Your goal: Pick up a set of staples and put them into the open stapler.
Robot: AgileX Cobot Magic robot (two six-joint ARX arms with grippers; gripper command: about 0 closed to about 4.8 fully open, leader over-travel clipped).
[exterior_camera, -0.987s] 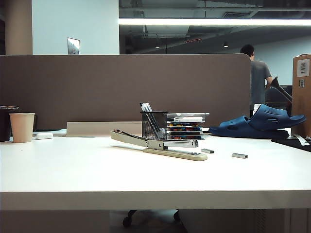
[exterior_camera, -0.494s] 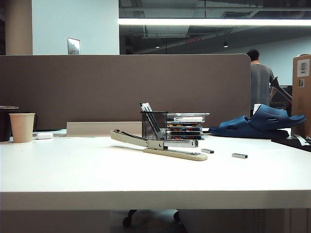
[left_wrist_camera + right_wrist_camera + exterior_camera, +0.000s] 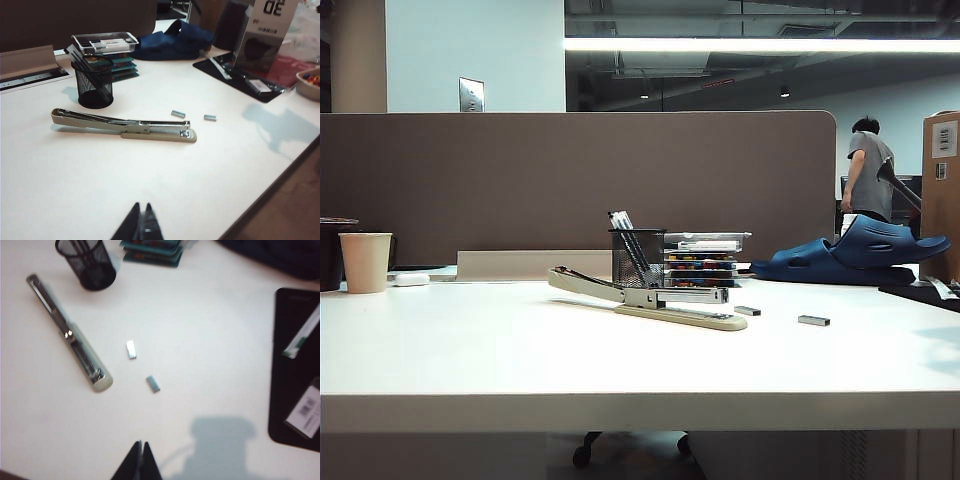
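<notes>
Person (image 3: 868, 170) shifted right; set of staples (image 3: 813, 321) tiny grey bar, flat.

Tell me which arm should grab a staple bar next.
Right. The right gripper, shut, hangs high up, well to the right of the two staple bars. The left gripper, also shut, sits with the stapler lying between it and them.

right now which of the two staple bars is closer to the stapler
The staple bar just off the stapler front end; the other bar lies farther out toward the black mat.
</notes>
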